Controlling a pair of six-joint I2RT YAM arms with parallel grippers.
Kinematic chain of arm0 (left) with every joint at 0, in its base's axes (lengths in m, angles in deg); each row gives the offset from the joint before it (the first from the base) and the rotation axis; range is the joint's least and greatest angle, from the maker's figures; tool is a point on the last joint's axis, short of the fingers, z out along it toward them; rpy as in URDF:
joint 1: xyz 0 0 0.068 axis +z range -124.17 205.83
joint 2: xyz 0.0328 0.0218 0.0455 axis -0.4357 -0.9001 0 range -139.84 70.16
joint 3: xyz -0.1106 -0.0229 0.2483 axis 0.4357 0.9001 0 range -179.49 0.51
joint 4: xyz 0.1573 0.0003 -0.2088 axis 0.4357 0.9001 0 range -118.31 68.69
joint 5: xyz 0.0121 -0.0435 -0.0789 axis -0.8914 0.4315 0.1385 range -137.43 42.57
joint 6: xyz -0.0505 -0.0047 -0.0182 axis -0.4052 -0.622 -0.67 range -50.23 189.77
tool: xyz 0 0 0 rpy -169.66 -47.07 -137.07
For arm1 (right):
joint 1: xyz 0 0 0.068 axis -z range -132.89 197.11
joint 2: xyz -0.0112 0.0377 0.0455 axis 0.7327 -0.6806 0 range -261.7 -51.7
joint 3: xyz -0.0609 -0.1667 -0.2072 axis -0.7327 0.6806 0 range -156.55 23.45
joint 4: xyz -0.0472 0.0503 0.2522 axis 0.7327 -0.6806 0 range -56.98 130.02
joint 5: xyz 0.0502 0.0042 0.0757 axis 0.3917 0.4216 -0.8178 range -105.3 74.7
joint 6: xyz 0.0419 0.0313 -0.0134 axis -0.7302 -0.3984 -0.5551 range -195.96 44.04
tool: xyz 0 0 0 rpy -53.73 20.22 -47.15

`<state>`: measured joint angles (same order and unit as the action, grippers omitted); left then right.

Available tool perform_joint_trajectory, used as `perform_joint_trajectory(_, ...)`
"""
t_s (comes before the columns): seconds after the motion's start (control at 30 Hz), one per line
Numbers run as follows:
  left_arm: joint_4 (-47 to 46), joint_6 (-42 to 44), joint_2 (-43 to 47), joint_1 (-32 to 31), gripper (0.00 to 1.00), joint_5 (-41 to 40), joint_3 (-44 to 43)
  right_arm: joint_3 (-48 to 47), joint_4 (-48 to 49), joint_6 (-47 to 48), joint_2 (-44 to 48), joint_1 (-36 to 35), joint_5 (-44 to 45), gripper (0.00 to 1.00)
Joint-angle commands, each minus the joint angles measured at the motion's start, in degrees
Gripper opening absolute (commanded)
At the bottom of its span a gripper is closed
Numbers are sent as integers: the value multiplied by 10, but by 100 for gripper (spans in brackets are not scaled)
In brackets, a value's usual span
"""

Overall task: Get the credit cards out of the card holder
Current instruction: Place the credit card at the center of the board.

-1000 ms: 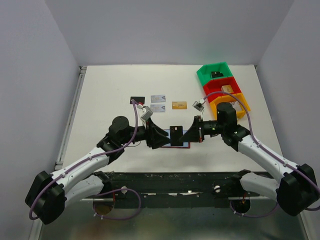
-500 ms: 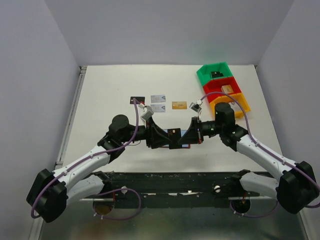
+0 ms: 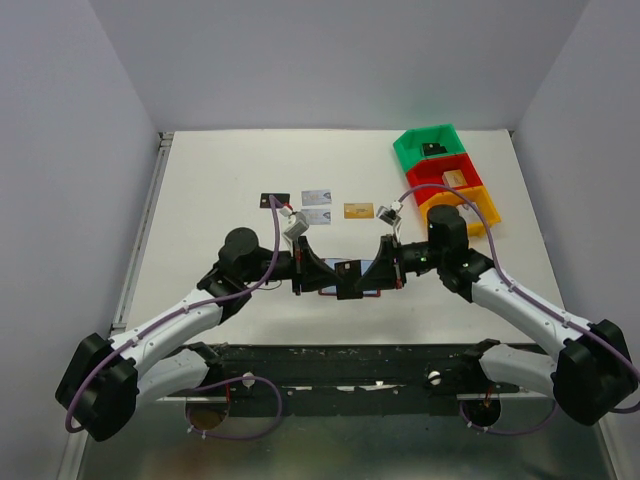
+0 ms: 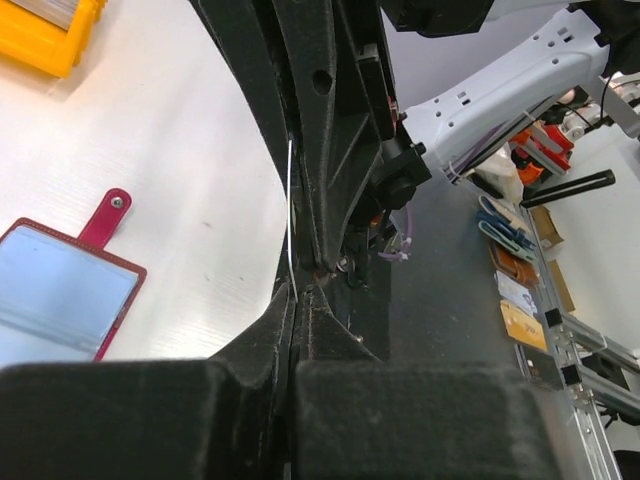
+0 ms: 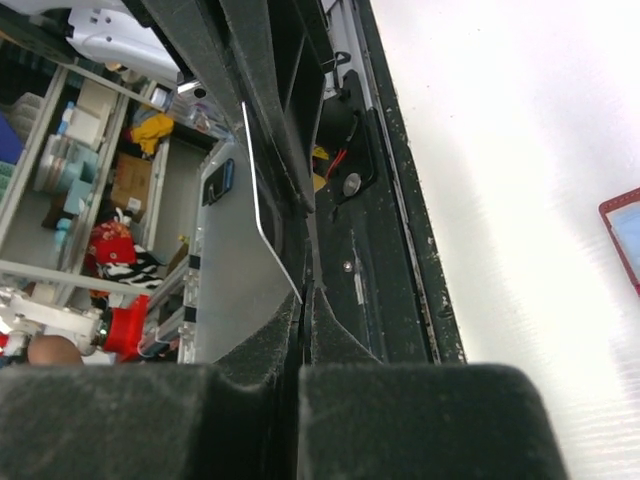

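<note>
Bench: We saw a white bench [image 3: 215,165] carrying everything, with both arm bases at its near edge.
Left arm: The left arm [image 3: 180,320] extended from the near left toward the middle of the bench.
Right arm: The right arm [image 3: 520,305] extended from the near right, so the two wrists faced each other over the middle.
Bins: Three plastic bins stood touching in a row at the far right. The green bin [image 3: 405,150] was farthest, the red bin [image 3: 424,185] in the middle and the orange bin [image 3: 486,210] nearest.
Card holder: The card holder [image 4: 60,295] lay open and flat on the bench under the meeting jaws. Its light blue lining faced up, and its red border and snap tab [image 4: 110,208] showed. From above it was mostly hidden.
Left jaws: The left jaws were closed, pinching one thin edge of a card.
Right jaws: The right jaws were closed on the same card from the opposite side.
Held card: The dark card [image 3: 349,287] was held level between the two sets of jaws, over the card holder. We could not tell whether it touched the holder.
Loose cards: Four cards lay flat beyond the wrists. These were a black card [image 3: 273,199], a far silver-grey card [image 3: 316,196], a near silver-grey card [image 3: 316,215] and a gold-tan card [image 3: 358,210].
</note>
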<state>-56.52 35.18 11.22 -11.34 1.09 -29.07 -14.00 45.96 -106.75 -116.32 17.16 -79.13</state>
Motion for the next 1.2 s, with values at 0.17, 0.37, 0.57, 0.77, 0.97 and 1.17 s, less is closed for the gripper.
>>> perform_joint_trajectory(0.17, 48, 1, 50, 34, 0, -117, 7, -39, -108, 13, 44, 11, 181, 67)
perform_joint_trajectory(0.37, 95, -119, 117, 129, 0, -369, 65, -45, -176, 27, 99, 26, 344, 68)
perform_joint_trajectory(0.57, 56, -240, 60, 140, 0, -556, 77, -17, -174, 20, 117, 26, 369, 67)
perform_joint_trajectory(0.77, 55, -359, -73, 168, 0, -620, 36, -2, -155, 8, 100, 26, 325, 65)
perform_joint_trajectory(0.97, -19, -423, -190, 196, 0, -644, 33, 1, -153, 16, 99, 26, 316, 65)
perform_joint_trajectory(1.17, -80, -452, -280, 199, 0, -641, 21, -11, -167, 29, 83, 26, 309, 65)
